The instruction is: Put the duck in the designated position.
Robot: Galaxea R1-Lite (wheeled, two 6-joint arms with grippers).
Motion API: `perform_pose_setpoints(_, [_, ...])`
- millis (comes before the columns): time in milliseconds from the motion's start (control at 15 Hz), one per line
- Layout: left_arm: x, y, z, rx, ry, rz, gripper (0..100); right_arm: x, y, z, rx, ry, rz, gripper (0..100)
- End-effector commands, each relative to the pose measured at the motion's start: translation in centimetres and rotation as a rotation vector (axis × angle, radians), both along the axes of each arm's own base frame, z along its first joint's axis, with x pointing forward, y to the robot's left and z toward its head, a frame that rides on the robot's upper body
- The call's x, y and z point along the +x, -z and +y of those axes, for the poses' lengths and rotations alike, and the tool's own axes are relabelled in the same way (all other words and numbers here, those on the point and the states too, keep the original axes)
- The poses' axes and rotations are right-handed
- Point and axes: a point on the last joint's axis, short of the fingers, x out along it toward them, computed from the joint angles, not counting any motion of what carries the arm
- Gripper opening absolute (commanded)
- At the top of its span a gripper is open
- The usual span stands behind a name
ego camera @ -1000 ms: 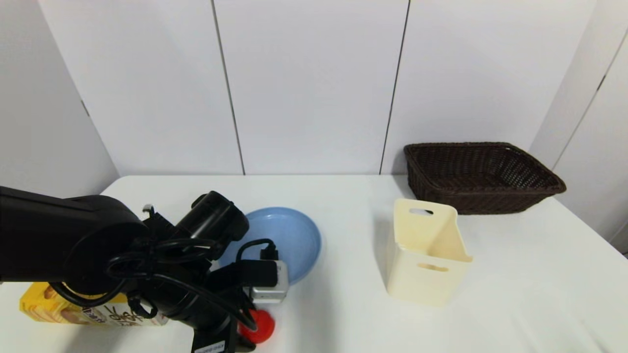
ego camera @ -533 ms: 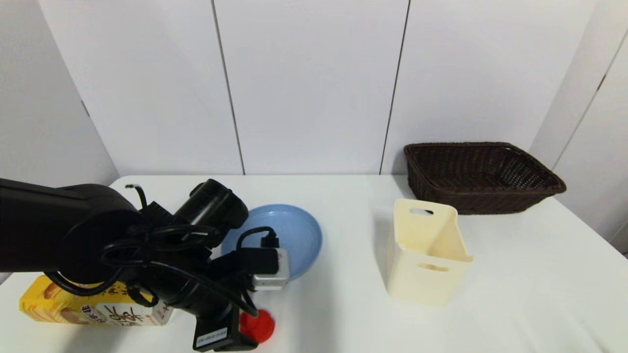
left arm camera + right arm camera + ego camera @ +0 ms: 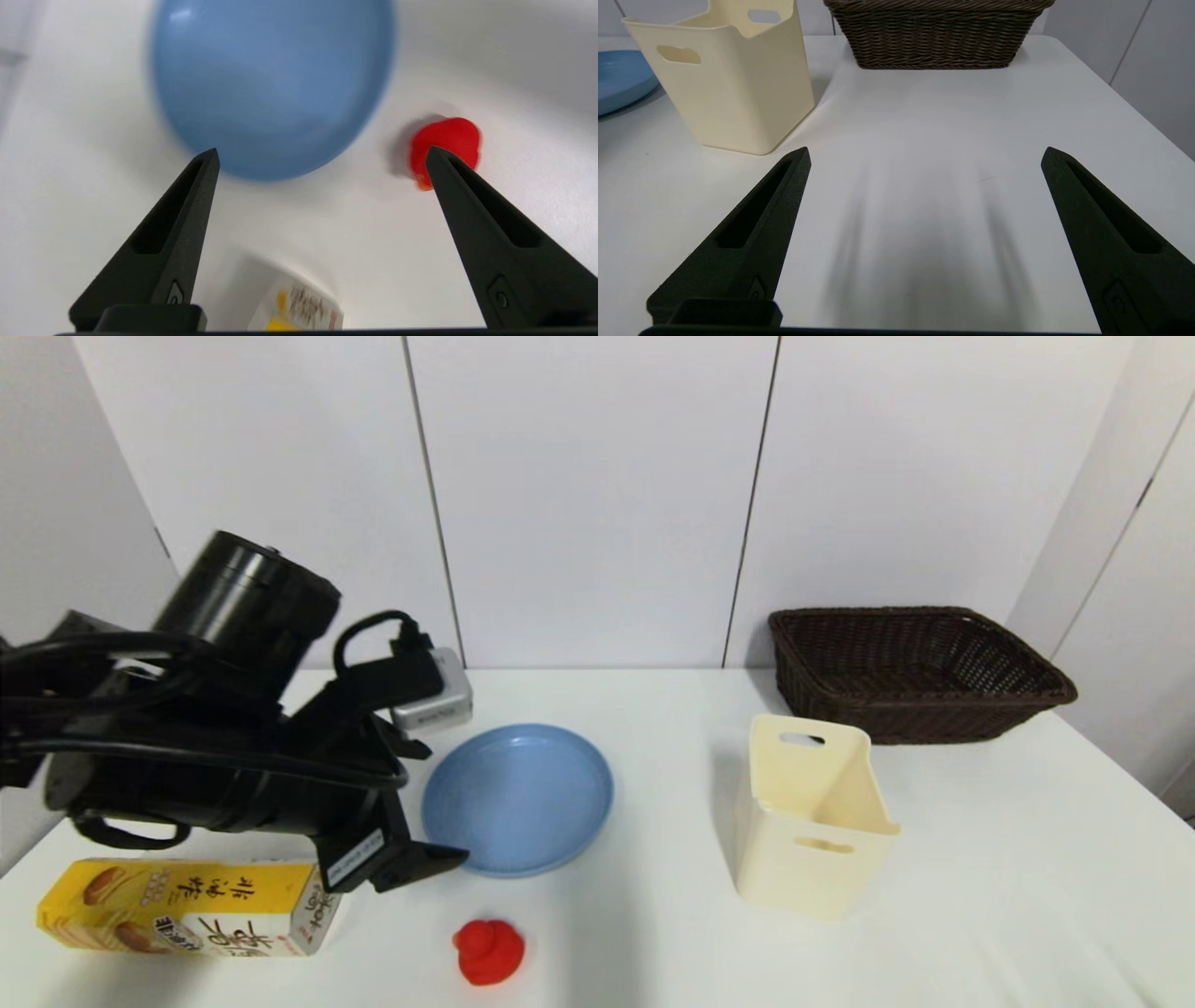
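The small red duck (image 3: 487,951) sits alone on the white table, near its front edge and just in front of the blue plate (image 3: 518,798). My left gripper (image 3: 420,863) hangs open above the table, to the left of the duck and by the plate's near-left rim, holding nothing. In the left wrist view the gripper (image 3: 321,150) looks down on the plate (image 3: 271,84), and the duck (image 3: 446,140) lies free beside one fingertip. My right gripper (image 3: 925,149) is open and empty low over the right part of the table, out of the head view.
A yellow biscuit box (image 3: 187,907) lies at the front left, under my left arm. A cream plastic bin (image 3: 810,817) stands right of the plate, with a dark wicker basket (image 3: 915,667) behind it. Both show in the right wrist view, bin (image 3: 733,84) and basket (image 3: 934,42).
My left arm has risen and drawn back to the left, away from the duck. The duck stays where it was on the table, now fully uncovered.
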Motion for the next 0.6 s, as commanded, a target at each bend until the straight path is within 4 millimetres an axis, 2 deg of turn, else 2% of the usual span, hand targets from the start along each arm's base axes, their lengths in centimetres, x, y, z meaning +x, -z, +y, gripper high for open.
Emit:
perform_pose_setpoints(67, [-4.0, -6.0, 5.4, -0.106, -0.362, -0.301, 100, 0.1, 0.2, 0.0, 0.000, 0.000, 0.009, 100])
perform_pose_setpoints(200, [-5.6, -8.3, 8.1, -0.176, -0.480, -0.470, 100, 0.1, 0.2, 0.0, 0.000, 0.000, 0.010, 100])
perform_pose_setpoints(267, [-7.2, -9.1, 10.1, -0.197, -0.579, -0.544, 100, 0.1, 0.2, 0.0, 0.000, 0.000, 0.010, 100])
perform_pose_setpoints(333, [-8.5, -9.4, 11.1, -0.217, -0.621, -0.583, 100, 0.1, 0.2, 0.0, 0.000, 0.000, 0.010, 100])
perform_pose_setpoints(467, [-12.7, -8.8, 12.7, -0.328, -0.655, -0.639, 100, 0.1, 0.2, 0.0, 0.000, 0.000, 0.010, 100])
perform_pose_setpoints(600, [-16.5, -6.9, 12.6, -0.458, -0.633, -0.614, 100, 0.1, 0.2, 0.0, 0.000, 0.000, 0.010, 100])
